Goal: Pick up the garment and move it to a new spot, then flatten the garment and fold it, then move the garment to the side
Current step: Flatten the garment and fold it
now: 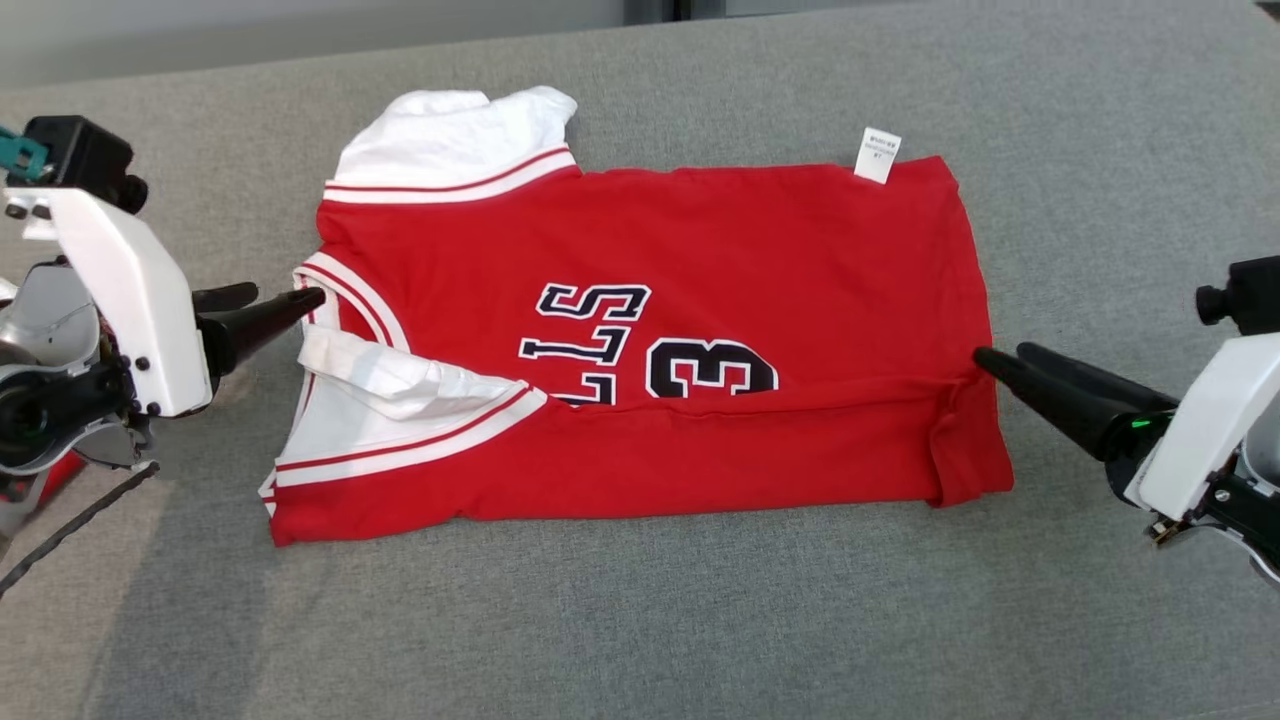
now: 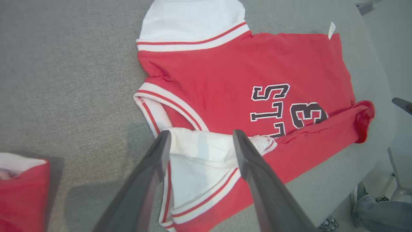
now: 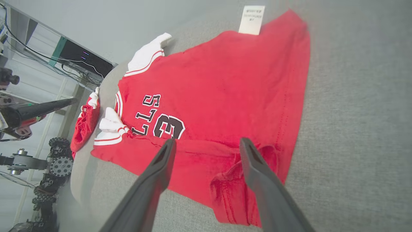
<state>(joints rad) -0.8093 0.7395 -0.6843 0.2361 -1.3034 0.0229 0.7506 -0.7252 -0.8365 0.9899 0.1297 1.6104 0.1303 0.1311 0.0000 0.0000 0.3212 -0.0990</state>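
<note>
The garment is a red jersey with white sleeves and black lettering, spread flat on the grey table. Its near long edge is folded up over the body. My left gripper hovers at the collar end by the white sleeve, open, with nothing between its fingers. My right gripper is at the hem end, its tips hovering by the folded corner, also open and empty. The left wrist view shows the left gripper straddling the sleeve; the right wrist view shows the right gripper over the rumpled hem.
A white care label sticks out at the far hem corner. A second red garment lies at the table's left end. A person's shoe and trouser leg stand beyond the table edge. Equipment and cables sit off the left end.
</note>
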